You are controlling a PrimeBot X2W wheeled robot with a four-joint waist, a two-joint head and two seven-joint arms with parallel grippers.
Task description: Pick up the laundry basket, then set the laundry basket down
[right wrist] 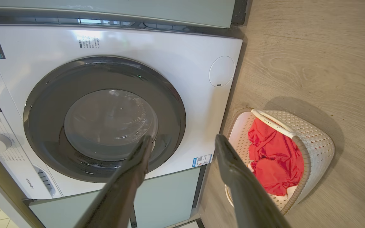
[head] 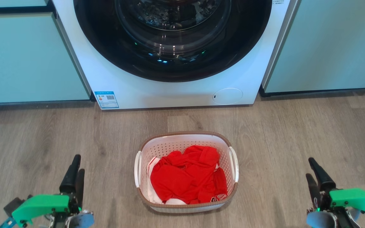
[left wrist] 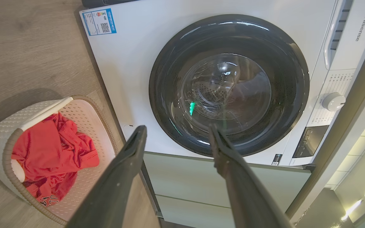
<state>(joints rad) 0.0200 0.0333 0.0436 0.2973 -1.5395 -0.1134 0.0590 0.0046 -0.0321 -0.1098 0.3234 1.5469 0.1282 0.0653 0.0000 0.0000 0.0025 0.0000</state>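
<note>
wood-look floor (head: 36, 133) runs across the room in front of a row of units. at far left stands the left cabinet (head: 27, 57), pale green. below it in the head view, at the lower left, the left fingers (head: 75, 164) point up toward the units; the left wrist view shows them spread apart. next comes a white washing machine (head: 176, 91) with a dark round glass door (head: 173, 38), a blue label (head: 106, 99) at its lower left corner and a small round cover (head: 227, 96) at its lower right. in front of the machine, set off from it by a strip of bare floor, the laundry basket (head: 185, 133) stands upright on the floor with its mouth up. it is about midway between the two sets of fingers and well apart from both, and bare floor lies between it and each of them. red clothing (head: 185, 177) is heaped inside. its white handles (head: 137, 167) sit on its left and right sides, and one brown-rimmed side faces the machine. it looks slightly wider than deep, but the slanted view leaves its long axis unsure. right of the machine is the right cabinet (head: 328, 47), also pale green. at the lower right, the right fingers (head: 313, 167) point up too, and the right wrist view shows them apart.
</note>
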